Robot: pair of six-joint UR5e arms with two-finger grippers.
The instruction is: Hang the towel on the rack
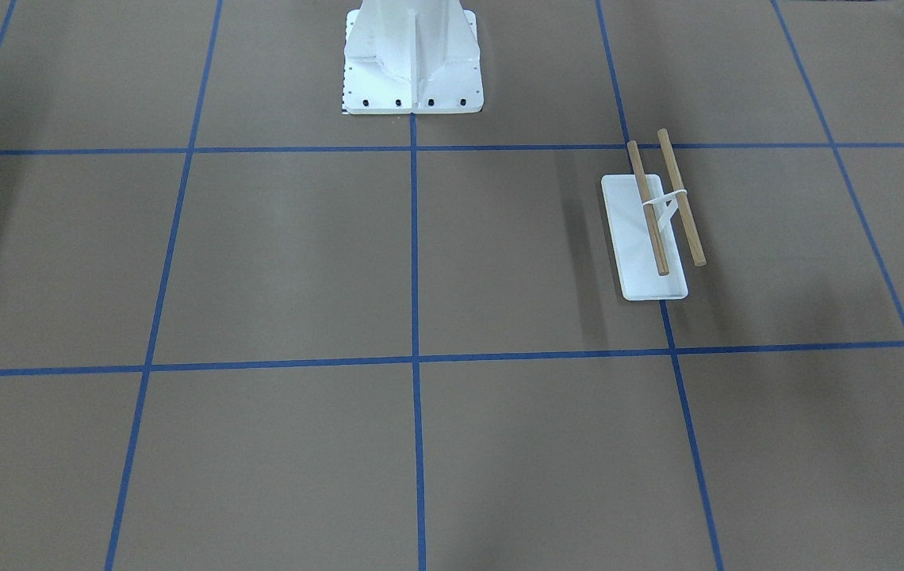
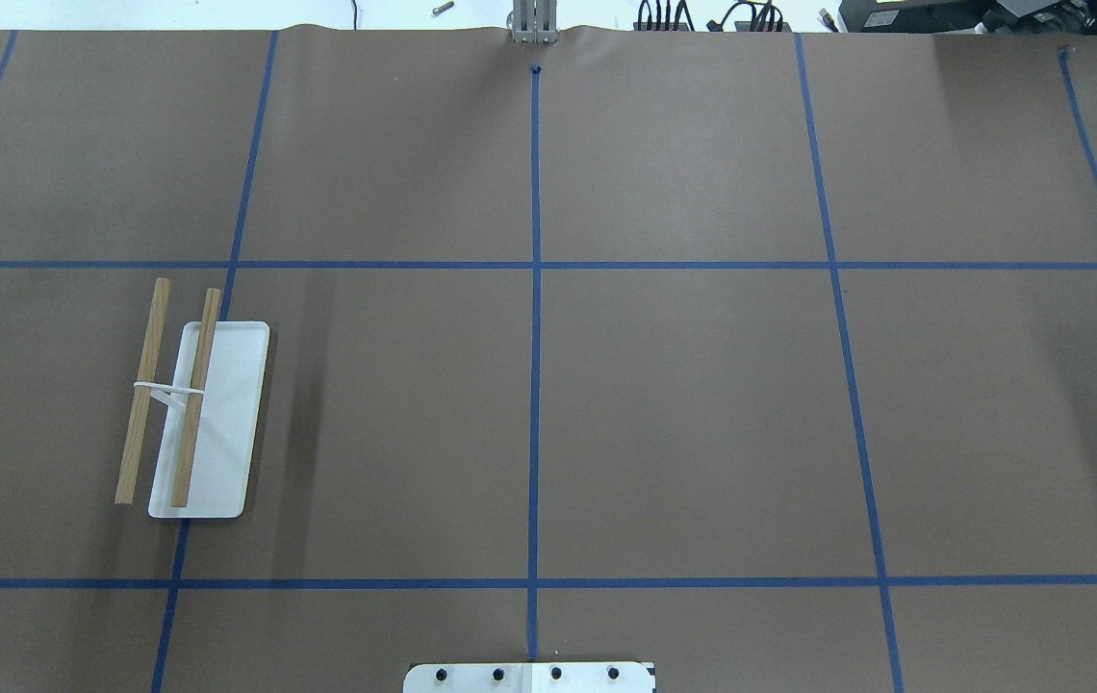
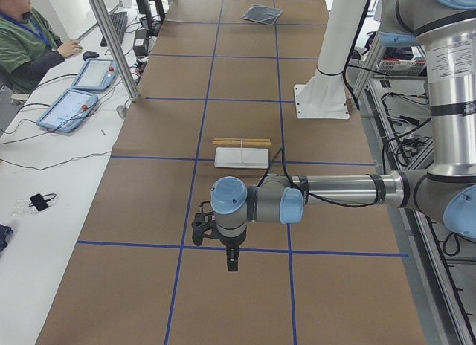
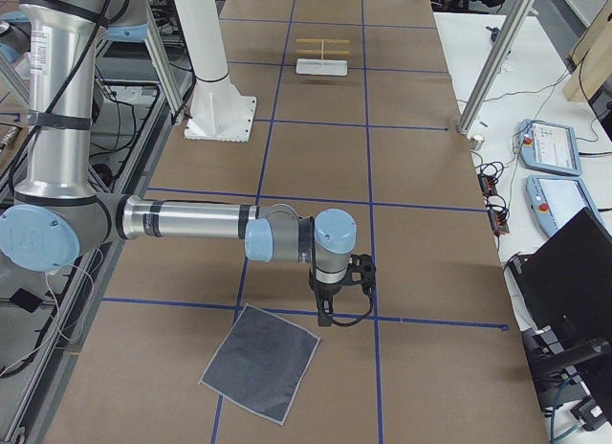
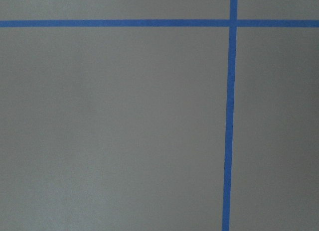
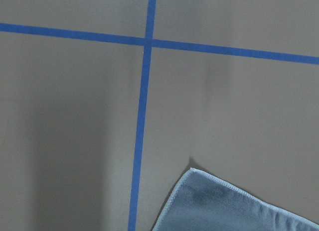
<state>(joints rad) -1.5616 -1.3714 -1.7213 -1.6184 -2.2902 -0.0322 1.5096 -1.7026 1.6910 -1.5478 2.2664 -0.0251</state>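
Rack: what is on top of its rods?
Nothing: both rods are bare, only the white bracket crossing them. One rod covers a strip of the base. The towel lies flat on the table, far away.

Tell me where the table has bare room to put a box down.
The middle squares are bare, from the rack to the pedestal and beyond, toward the towel. Crowded: the rack's own square, and the towel's end, where the right claw hangs beside its corner.

No writing, label, brand or number can be read in any view. The screens of the near tablet [image 3: 67, 111] and the far tablet [image 3: 94, 74] on the side desk [image 3: 44, 166] are too small to make out.
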